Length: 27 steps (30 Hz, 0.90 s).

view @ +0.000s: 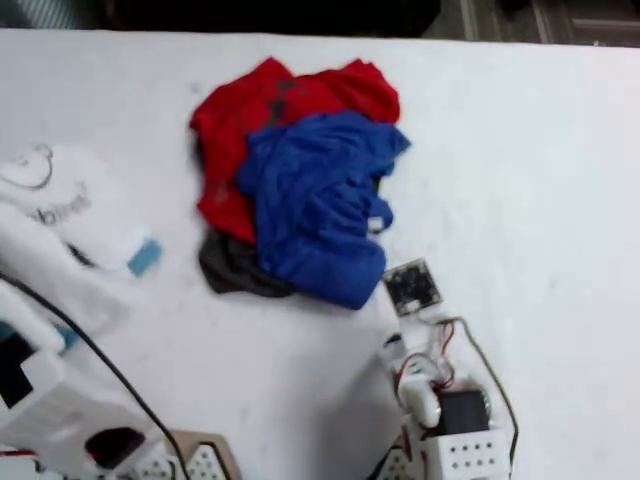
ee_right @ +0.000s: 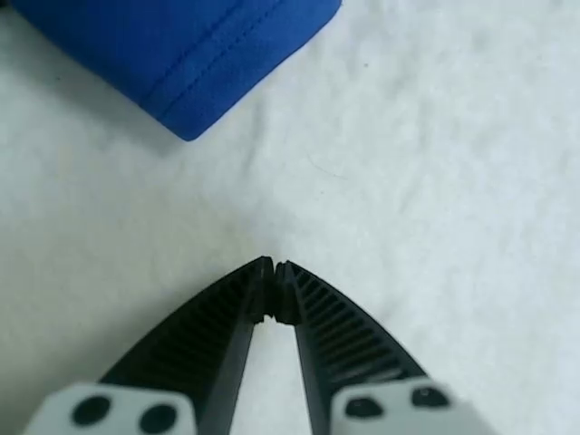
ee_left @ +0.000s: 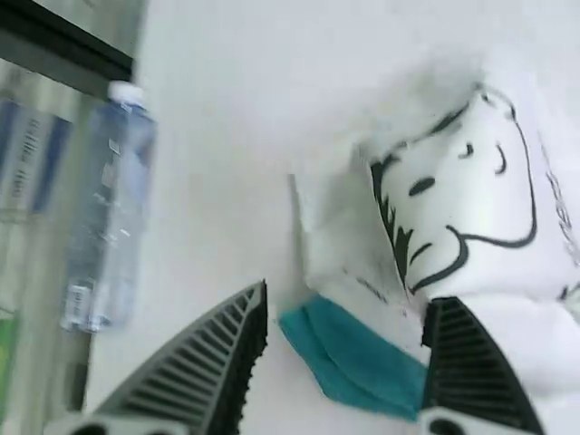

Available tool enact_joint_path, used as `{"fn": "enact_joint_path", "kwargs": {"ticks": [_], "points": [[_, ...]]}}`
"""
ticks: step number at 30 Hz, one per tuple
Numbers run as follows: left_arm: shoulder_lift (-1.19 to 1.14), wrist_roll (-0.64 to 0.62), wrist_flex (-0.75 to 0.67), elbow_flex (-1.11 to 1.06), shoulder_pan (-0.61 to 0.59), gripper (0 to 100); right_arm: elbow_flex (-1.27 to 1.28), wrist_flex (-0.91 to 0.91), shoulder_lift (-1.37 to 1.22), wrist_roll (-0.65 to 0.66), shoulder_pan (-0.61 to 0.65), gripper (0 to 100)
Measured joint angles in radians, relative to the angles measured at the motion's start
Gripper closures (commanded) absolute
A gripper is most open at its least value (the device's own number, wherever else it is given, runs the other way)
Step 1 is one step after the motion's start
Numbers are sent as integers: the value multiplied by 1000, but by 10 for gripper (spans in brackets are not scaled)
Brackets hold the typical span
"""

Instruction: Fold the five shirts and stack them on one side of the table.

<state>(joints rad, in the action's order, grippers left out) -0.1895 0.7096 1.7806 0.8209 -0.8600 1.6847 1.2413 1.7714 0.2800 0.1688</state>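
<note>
A crumpled pile lies mid-table: a blue shirt (view: 320,200) on top of a red shirt (view: 270,110) and a dark grey shirt (view: 235,268). A white shirt (view: 60,225) with a black line drawing and teal sleeve ends lies at the left. My left gripper (ee_left: 352,304) is open just above the white shirt (ee_left: 453,199), its fingers either side of a teal sleeve end. My right gripper (ee_right: 272,268) is shut on nothing, over bare table a short way from a corner of the blue shirt (ee_right: 181,54).
A clear water bottle (ee_left: 104,227) lies near the table edge beyond the white shirt. The right arm (view: 445,405) with loose wires rises at the near edge, the left arm (view: 40,390) at the near left. The white table (view: 540,180) is bare on the right.
</note>
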Motion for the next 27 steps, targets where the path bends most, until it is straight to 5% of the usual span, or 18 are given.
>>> {"fn": "enact_joint_path", "kwargs": {"ticks": [7, 12, 27], "points": [[0, 178, 3, -379, -14, 718, 0, 0, 0, 0, 0, 979], [0, 196, 3, -445, -9, 717, 0, 0, 0, 0, 0, 979], [290, -15, 3, -529, 373, 722, 0, 0, 0, 0, 0, 979]]}}
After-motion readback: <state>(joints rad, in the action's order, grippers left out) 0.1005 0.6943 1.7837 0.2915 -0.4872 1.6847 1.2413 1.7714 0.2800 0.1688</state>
